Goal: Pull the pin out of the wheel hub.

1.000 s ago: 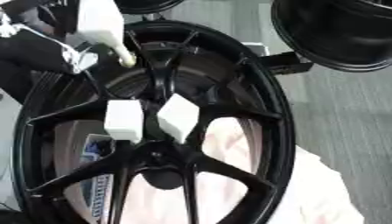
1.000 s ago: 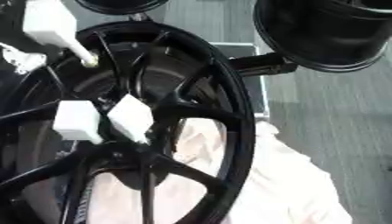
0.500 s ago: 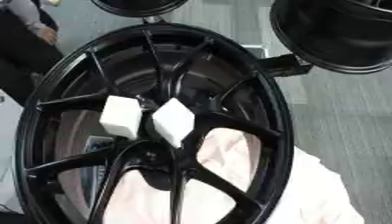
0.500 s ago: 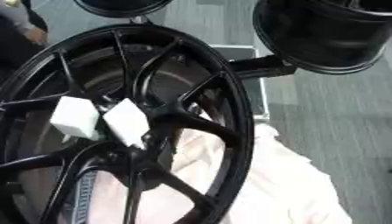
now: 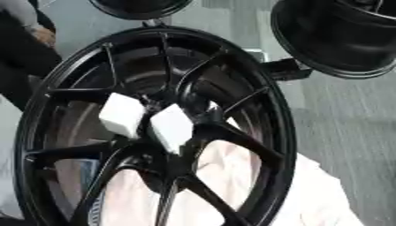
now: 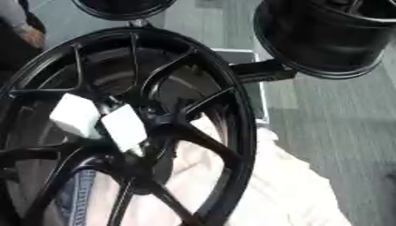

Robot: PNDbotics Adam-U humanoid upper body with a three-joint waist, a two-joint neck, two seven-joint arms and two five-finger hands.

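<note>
Grey floor [image 5: 340,119] lay behind a big black wheel [image 5: 276,145] that lay face-up and filled most of both eye views. No robot hand showed in either view, so I could not tell if the fingers were open or closed, or which hand was nearer to the work.

Two white blocks [image 5: 122,114] sat side by side just above the wheel hub [image 5: 164,173], where the black spokes met. The left one lay against a spoke and the right one [image 5: 172,128] was tilted beside it. They looked close to each other, maybe touching. I could not make out a pin for sure. If the white blocks were part of it, they stuck out from the face of the wheel, toward the camera.

So a hand would likely have to come in from above and pull up.

A pink cloth [image 5: 232,170] showed through the spokes. Another black wheel [image 5: 333,39] hung at the top right.
</note>
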